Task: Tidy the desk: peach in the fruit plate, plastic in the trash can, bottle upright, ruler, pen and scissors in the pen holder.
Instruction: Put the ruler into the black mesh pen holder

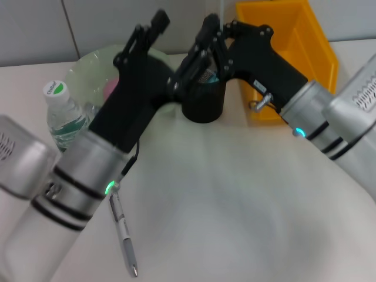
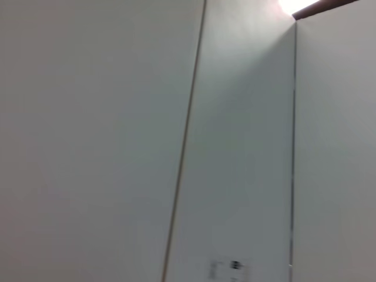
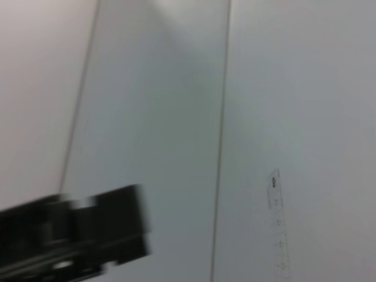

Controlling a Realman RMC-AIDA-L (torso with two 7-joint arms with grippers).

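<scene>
Bottle (image 1: 61,111) stands upright at about nine o'clock on the bench (image 1: 235,194), its white cap with a green label on top. Just behind it, toward eleven o'clock, sits the pale green fruit plate (image 1: 88,67) with something pink, the peach (image 1: 110,88), showing inside it beside the left arm. A silver pen (image 1: 123,232) lies on the bench at seven o'clock, partly under the left forearm. The left hand (image 1: 147,29) is raised at about eleven o'clock, over the plate's far rim, its fingers pointing up and away with a wide gap between them and nothing in it. At twelve o'clock stands the black pen holder (image 1: 202,103). The right hand (image 1: 205,35) sits right above the holder; its fingers are together. A clear ruler (image 3: 279,235) shows faintly in the right wrist view, against the wall. Behind the right arm, at one o'clock, is the yellow trash can (image 1: 294,41).
</scene>
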